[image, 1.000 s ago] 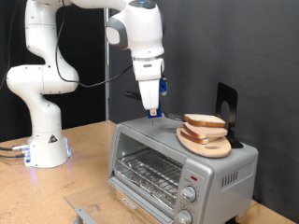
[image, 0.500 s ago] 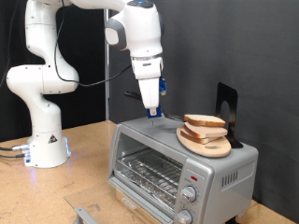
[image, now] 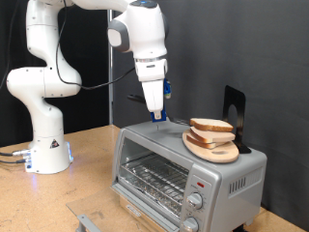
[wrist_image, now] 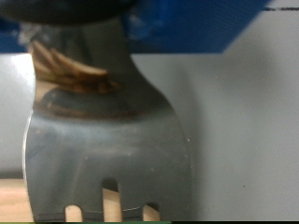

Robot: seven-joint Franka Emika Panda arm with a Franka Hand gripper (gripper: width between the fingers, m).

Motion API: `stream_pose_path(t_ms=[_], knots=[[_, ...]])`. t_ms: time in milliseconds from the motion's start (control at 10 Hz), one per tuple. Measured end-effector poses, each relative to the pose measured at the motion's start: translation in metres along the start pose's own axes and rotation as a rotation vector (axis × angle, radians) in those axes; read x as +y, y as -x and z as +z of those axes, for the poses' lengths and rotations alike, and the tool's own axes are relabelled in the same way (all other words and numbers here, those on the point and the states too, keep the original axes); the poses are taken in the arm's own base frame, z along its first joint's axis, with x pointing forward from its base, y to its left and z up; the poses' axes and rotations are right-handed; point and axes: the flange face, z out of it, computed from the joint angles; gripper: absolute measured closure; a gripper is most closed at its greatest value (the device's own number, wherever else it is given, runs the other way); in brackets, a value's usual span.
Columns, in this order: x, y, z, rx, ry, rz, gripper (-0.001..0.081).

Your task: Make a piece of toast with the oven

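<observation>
Barely anything differs from a second ago: the arm [image: 58, 58] sits in the same place, and everything else looks the same as before

The gripper [image: 154, 113] hangs just above the top of the oven [image: 188, 166], near its back edge, at roughly 12 o'clock from the glass door [image: 154, 177]. It's holding a fork [wrist_image: 107, 140]. In the wrist view the fork fills most of the picture, a wide metal blade with short tines and a reflection of the bread near the neck, and its handle goes up into the dark fingers at the top of the shot. So the jaws are clamped on the fork's handle. In the exterior view the fork's dark handle sticks out to the left of the gripper, and its metal head to the right, toward the bread

The toast [image: 212, 127] is on top of the oven, at about 3 o'clock from the gripper, near it but not touching. There are three slices stacked on a round wooden plate [image: 212, 152], and the top slice shows its pale face with a brown crust. The plate sits on the oven's roof toward the exterior view's right, with a black stand [image: 235, 108] right behind it

The oven door is open, folded down, the wire rack [image: 153, 180] shows through the open front, and the two knobs [image: 192, 212] are at the front right with a red mark [image: 200, 182] above them. The oven stands on a wooden table [image: 82, 184]
</observation>
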Motion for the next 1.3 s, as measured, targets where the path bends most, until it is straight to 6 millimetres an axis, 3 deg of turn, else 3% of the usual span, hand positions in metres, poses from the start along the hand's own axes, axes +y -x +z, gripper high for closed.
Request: stream_pose_path(t_ms=[600, 1300], knots=[[-0.012, 0.004, 0.004, 0.033, -0.038, -0.012, 0.0413], [-0.004, -0.002, -0.010, 0.083, -0.029, 0.007, 0.0413]])
